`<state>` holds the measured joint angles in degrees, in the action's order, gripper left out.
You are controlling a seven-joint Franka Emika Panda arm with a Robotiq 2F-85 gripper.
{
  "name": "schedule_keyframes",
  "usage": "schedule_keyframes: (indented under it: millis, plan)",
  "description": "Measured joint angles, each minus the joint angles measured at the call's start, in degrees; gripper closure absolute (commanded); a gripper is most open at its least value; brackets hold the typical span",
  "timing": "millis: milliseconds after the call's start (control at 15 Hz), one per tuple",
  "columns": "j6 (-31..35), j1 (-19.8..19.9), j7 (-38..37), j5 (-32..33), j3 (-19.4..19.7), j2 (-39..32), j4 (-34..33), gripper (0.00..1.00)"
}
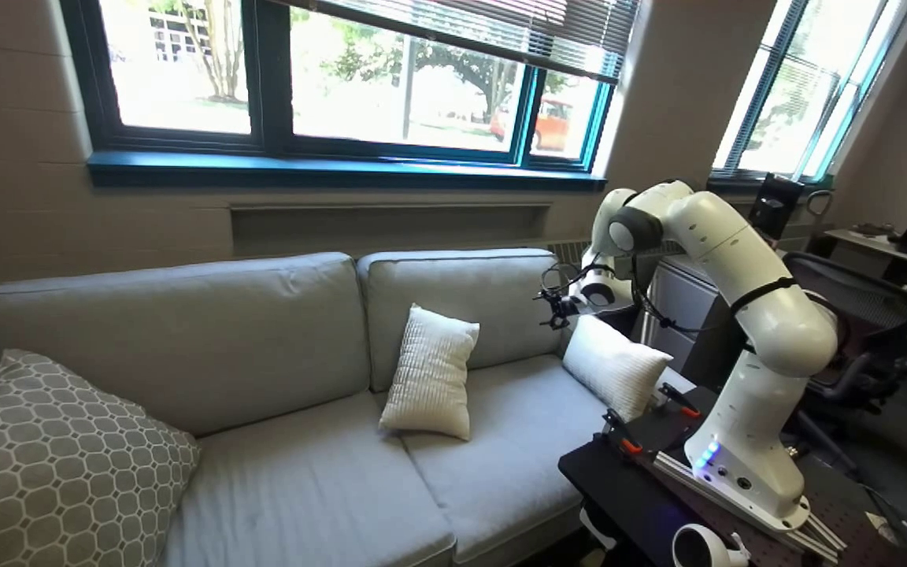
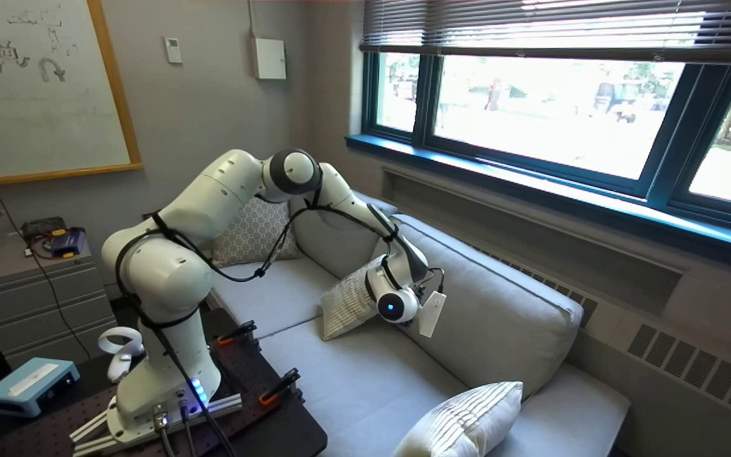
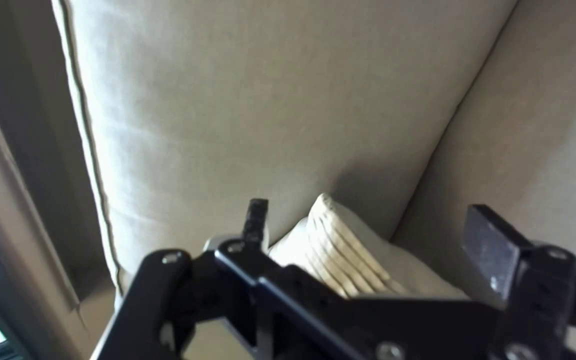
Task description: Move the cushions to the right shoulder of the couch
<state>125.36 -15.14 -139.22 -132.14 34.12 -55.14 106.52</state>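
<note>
Light grey couch (image 1: 288, 480) runs along the wall (image 1: 12, 213) under a blue-framed window (image 1: 406, 94), blinds (image 2: 562, 32) partly down, bright daylight outside.

Middle pillow (image 1: 431, 378), white, is propped on the couch back (image 1: 512, 315), its bottom covering the seam between the seat cushions (image 1: 516, 449). End pillow (image 1: 615, 366), also white, is tilted at the armrest end. Low armrest (image 2: 584, 406) is just beside it in an exterior view; can't tell if they touch. Big grey patterned pillow (image 1: 60, 465) is at the opposite end, well apart from both.

Gripper (image 3: 370, 222) is spread wide, in the air above the seat, near the couch back. Wrist view has part of a white pillow past the fingers (image 3: 493, 255); can't tell which of the two.

Arm (image 1: 745, 260) stands on a black table (image 1: 619, 484) near the couch front. Two clamps (image 2: 280, 387) on its edge, controller (image 2: 121, 349) and blue box (image 2: 29, 384) on top.

Room: whiteboard (image 2: 35, 89) with marker sketches, drawer cabinet (image 2: 35, 295) below it with small gear (image 2: 54, 238) on top, vent (image 2: 695, 365) low behind the couch, office chair (image 1: 863, 295) behind the arm, desk (image 1: 886, 246) beyond.
</note>
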Motion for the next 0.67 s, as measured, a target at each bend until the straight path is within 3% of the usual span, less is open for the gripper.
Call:
schedule_keyframes:
  millis: [200, 333, 667]
  plan:
    - [6.0, 7.2, 3.9, 2.6, -11.2, 6.7, 0.3, 0.0]
    - [9.5, 10.5, 7.2, 2.2, -16.4, 8.8, 0.5, 0.0]
    - [10.5, 12.2, 8.1, 2.5, -18.5, 9.3, 0.7, 0.0]
